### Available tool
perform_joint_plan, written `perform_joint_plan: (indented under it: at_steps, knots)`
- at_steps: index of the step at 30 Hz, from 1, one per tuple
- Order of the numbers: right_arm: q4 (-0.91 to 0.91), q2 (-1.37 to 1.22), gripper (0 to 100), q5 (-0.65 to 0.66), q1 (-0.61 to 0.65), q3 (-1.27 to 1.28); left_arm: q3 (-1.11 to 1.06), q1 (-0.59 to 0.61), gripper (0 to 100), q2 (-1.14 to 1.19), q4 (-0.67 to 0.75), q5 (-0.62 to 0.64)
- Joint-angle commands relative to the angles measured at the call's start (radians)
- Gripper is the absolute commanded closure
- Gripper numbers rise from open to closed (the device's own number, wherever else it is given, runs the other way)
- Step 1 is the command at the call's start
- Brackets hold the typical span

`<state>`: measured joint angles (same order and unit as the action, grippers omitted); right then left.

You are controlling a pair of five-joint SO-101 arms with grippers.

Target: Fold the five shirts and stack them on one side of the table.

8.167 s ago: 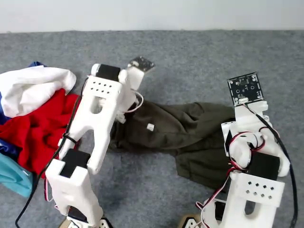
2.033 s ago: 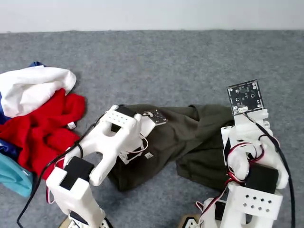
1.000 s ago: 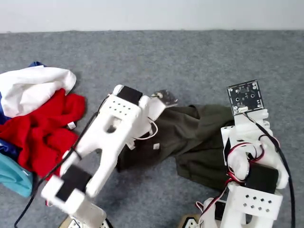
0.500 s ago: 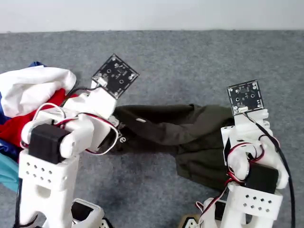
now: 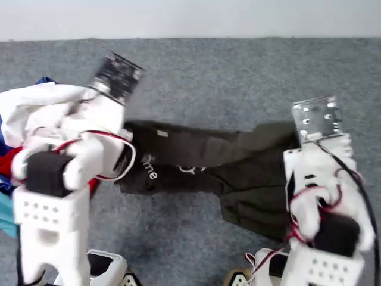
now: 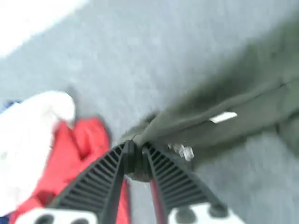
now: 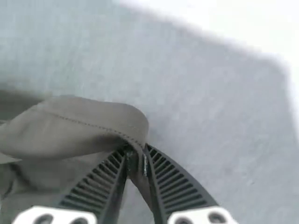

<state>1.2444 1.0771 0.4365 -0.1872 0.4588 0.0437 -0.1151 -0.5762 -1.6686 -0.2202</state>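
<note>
High view, item one: olive shirt [image 5: 202, 159], its upper edge held up off the grey table [image 5: 226, 71], pulled out lengthwise between the two arms. One end sits under the left arm [image 5: 65, 173], the other under the right arm [image 5: 321, 190]. A looser bulk of the same cloth lies on the table just in front of the right arm.

Item two: heap of other garments at the left side of the table, beside and partly behind the left arm. White shirt [image 5: 30, 104] on top, red shirt [image 5: 6, 162] under it, a corner of blue cloth [image 5: 45, 80] at the far edge of the heap. The heap lies apart from the olive shirt's main body.

Left wrist view: left gripper [image 6: 135, 153], jaws clenched on a bunched end of the olive shirt [image 6: 243, 100]. The cloth runs away from the jaws in a taut fold. A small white label [image 6: 223, 117] shows on it. White shirt [image 6: 28, 130] and red shirt [image 6: 70, 151] lie just beside the gripper.

Right wrist view: right gripper [image 7: 135, 158], jaws pinched tight on a stitched edge of the olive shirt [image 7: 70, 130]. The cloth rises in a rounded fold off the table [image 7: 196, 84].
</note>
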Motion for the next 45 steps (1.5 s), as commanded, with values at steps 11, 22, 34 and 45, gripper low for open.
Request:
perform_joint_plan:
  at_steps: [11, 22, 34, 45]
  knots:
    - [0.045, -0.14, 98.9, -0.072, -0.002, -0.872, 0.631, 0.221, 98, 0.018, 0.009, 0.072]
    - [0.137, -0.142, 98.9, -0.069, -0.004, -1.206, 0.932, 0.218, 98, 0.018, -0.086, 0.077]
    - [0.139, -0.234, 98.9, -0.071, 0.001, -1.059, 0.661, 0.224, 98, 0.026, -0.057, 0.071]
    - [0.104, -0.567, 98.9, -0.069, 0.076, -0.941, 0.139, 0.253, 98, 0.028, 0.345, 0.071]
